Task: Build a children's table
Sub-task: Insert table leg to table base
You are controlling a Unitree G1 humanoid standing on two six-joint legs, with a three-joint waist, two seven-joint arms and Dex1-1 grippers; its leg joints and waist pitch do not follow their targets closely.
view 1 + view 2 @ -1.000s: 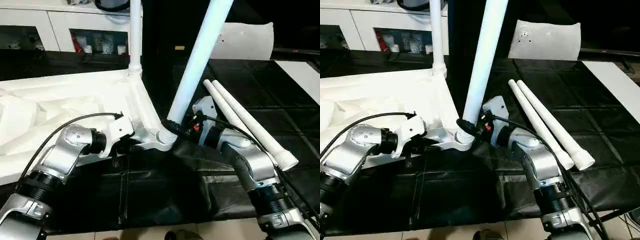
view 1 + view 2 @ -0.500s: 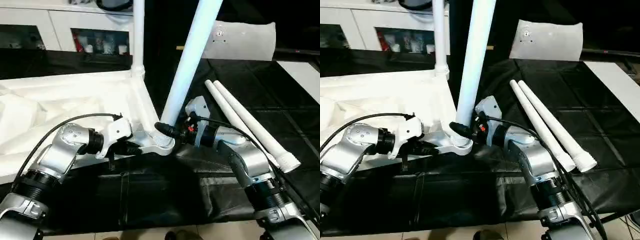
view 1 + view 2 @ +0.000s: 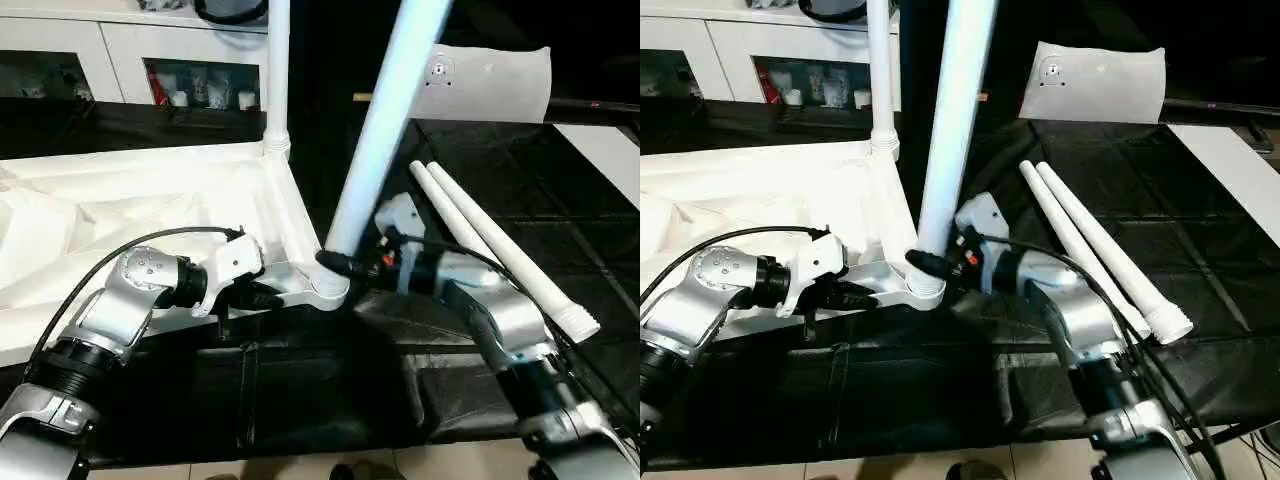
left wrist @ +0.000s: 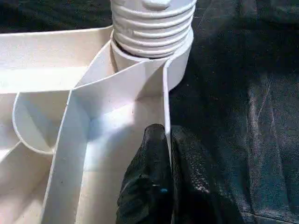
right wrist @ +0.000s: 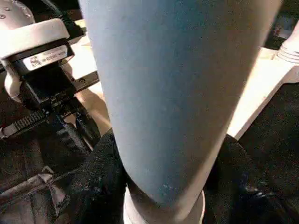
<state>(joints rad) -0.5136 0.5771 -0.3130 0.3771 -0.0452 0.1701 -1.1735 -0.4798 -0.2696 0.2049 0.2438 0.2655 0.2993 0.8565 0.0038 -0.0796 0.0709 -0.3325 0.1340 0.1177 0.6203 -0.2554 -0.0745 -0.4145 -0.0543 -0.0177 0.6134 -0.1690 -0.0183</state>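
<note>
The white tabletop (image 3: 150, 215) lies upside down on the black table, ribs up. One white leg (image 3: 276, 70) stands upright in its far corner socket. A second leg (image 3: 385, 130) rises at a lean from the near corner socket (image 3: 330, 292). Its threaded end (image 4: 152, 23) sits in that socket. My right gripper (image 3: 338, 263) is shut around this leg just above the socket, and the black fingers (image 5: 96, 184) press on both sides of it. My left gripper (image 3: 266, 297) is shut on the tabletop's rim wall beside that corner, with its fingertips (image 4: 156, 172) pinching the thin wall. Two loose legs (image 3: 500, 250) lie side by side to the right.
A white cabinet (image 3: 120, 45) with dark compartments stands behind the table. A white pillow-like slab (image 3: 490, 85) leans at the back right. A white panel (image 3: 610, 150) lies at the far right. Crumpled black cloth (image 3: 330, 390) covers the table's near edge.
The leaning leg now stands slightly more upright, and my right forearm has shifted a little with it. My left gripper has closed a touch tighter on the rim.
</note>
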